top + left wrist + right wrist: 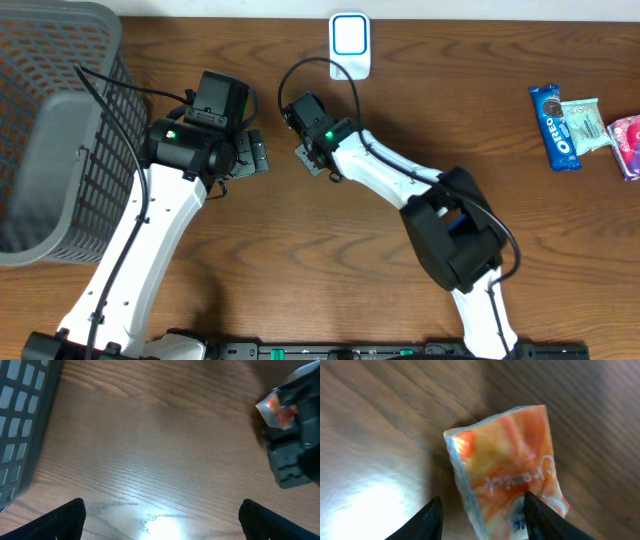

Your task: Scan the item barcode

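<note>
Right fingers (431,521) stand part-open, straddling the orange snack packet (507,470). The finger on the view's right touches the packet's edge, the other shows a gap, and no firm grip is visible. Packet lies on the wooden surface (370,435) near centre, just right of the left fingers (65,520). Left fingers are spread wide, holding nothing, over bare wood; the packet shows at the far right of the left wrist view. White scanner (350,40) with a blue square sits at the far edge, near the right fingers. Grey mesh basket (40,130) at far left. Well apart on the right: Oreo pack (556,128), pale green pack (585,122) beside it, pink pack (628,145) at the frame edge.
</note>
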You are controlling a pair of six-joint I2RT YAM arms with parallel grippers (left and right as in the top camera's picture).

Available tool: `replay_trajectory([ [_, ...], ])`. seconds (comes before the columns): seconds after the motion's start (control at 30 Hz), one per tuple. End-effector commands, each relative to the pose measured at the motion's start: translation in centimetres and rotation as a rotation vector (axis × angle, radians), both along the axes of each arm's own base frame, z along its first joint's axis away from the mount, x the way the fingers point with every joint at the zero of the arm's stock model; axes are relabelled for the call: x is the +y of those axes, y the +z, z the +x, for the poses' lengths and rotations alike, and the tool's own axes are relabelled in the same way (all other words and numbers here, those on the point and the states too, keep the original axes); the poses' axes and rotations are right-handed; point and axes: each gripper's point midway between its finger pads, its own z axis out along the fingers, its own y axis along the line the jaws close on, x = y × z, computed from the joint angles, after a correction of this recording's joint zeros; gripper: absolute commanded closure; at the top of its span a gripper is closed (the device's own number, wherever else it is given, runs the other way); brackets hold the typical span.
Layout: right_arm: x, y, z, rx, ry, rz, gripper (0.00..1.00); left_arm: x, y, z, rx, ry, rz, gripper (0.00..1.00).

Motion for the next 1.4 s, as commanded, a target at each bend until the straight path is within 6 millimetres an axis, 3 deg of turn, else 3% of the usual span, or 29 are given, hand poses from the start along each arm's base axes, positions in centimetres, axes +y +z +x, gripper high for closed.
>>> replay_trajectory([
  [0.0, -0.8, -3.9, -1.2, 0.085, -0.021, -0.036, 0.66, 0.3, 0.2, 0.0, -0.005, 0.011, 0.006, 0.02],
  [0.1, -1.7, -4.6, -1.4, 0.111, -0.113, -0.019, 0.99, 0.3, 0.2, 0.0, -0.005, 0.011, 0.006, 0.02],
  [0.23, -2.0, -3.5, -0.9, 0.130, -0.182, 0.050, 0.99, 0.2, 0.2, 0.0, -0.005, 0.011, 0.006, 0.02],
  [0.33, -2.0, -1.4, -0.5, 0.207, -0.205, 0.181, 0.99, 0.2, 0.2, 0.0, -0.005, 0.011, 0.006, 0.02],
  [0.5, -0.8, 4.1, -0.8, 0.489, -0.140, 0.650, 0.99, 0.3, 0.2, 0.0, -0.005, 0.011, 0.006, 0.02],
  [0.6, -2.0, 8.2, -1.1, 0.685, -0.092, 0.991, 0.99, 0.3, 0.2, 0.0, -0.005, 0.011, 0.006, 0.02],
  [0.67, -3.8, 9.8, -1.0, 0.742, -0.074, 1.134, 0.99, 0.3, 0.2, 0.0, -0.005, 0.011, 0.006, 0.02],
  [0.77, -5.9, 9.1, -1.5, 0.794, -0.115, 1.218, 0.99, 0.2, 0.2, 0.0, -0.005, 0.011, 0.006, 0.02],
  [0.97, -9.7, 4.4, -3.8, 0.892, -0.319, 1.295, 0.99, 0.3, 0.2, 0.0, -0.005, 0.011, 0.006, 0.02],
  [1.03, -11.9, 2.3, -3.5, 0.849, -0.413, 1.237, 0.98, 0.2, 0.2, 0.0, -0.005, 0.011, 0.006, 0.02],
  [1.1, -14.3, 1.0, -2.7, 0.790, -0.500, 1.165, 0.91, 0.3, 0.2, 0.0, -0.005, 0.011, 0.006, 0.02],
  [1.2, -16.7, 1.5, -1.5, 0.718, -0.556, 1.126, 0.83, 0.2, 0.2, 0.0, -0.005, 0.011, 0.006, 0.02],
  [1.23, -18.6, 1.8, -0.9, 0.661, -0.615, 1.050, 0.74, 0.3, 0.2, 0.0, -0.005, 0.011, 0.006, 0.02],
  [1.27, -19.5, 2.0, -0.9, 0.638, -0.645, 1.008, 0.72, 0.3, 0.2, 0.0, -0.005, 0.011, 0.006, 0.02],
  [1.37, -20.9, 3.3, -1.1, 0.579, -0.662, 0.895, 0.66, 0.3, 0.2, 0.0, -0.005, 0.011, 0.006, 0.02],
])
